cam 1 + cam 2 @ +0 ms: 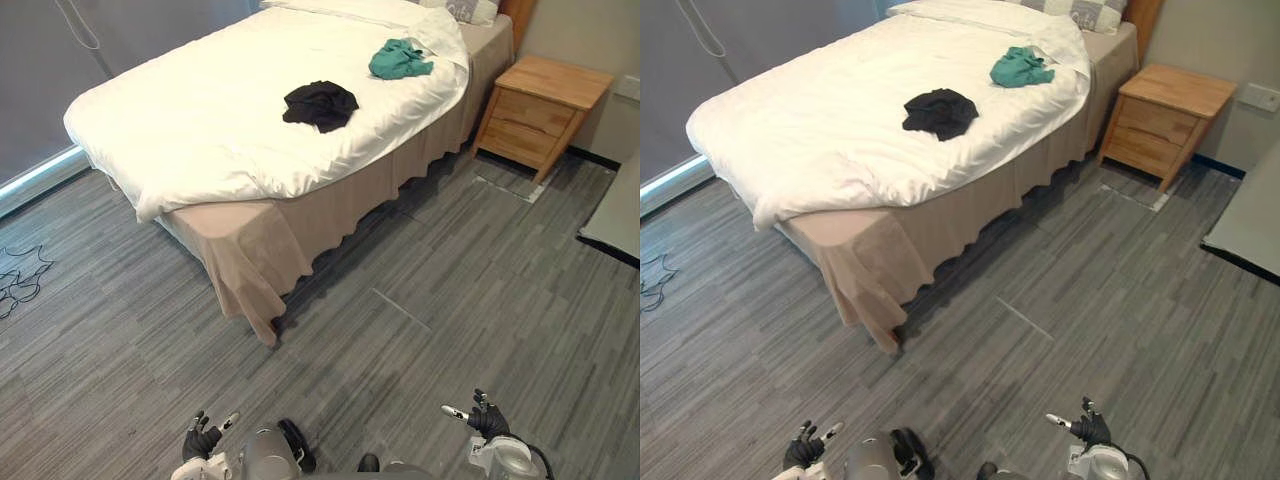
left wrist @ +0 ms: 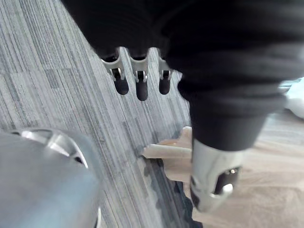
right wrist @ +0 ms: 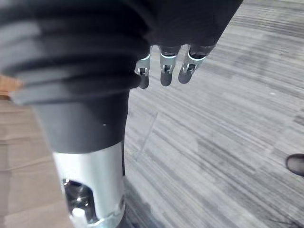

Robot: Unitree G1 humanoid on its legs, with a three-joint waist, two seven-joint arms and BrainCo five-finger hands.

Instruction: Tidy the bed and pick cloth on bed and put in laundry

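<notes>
A bed (image 1: 250, 250) with a white duvet (image 1: 200, 120) stands ahead of me. On the duvet lies a crumpled black cloth (image 1: 320, 104), and farther up, near the pillow, a teal cloth (image 1: 399, 59). My left hand (image 1: 201, 441) hangs low at the bottom of the eye views, over the floor, far from the bed. My right hand (image 1: 487, 417) hangs low on the other side. In the wrist views the fingers (image 2: 141, 85) of the left and the fingers (image 3: 164, 71) of the right are relaxed and hold nothing.
A wooden nightstand (image 1: 541, 109) stands right of the bed head. A beige bed skirt (image 1: 330, 220) hangs to the grey plank floor (image 1: 450, 280). A pillow (image 1: 345, 8) lies at the head. A grey mat (image 1: 615, 215) lies at the far right. A dark shoe tip (image 3: 296, 164) shows on the floor.
</notes>
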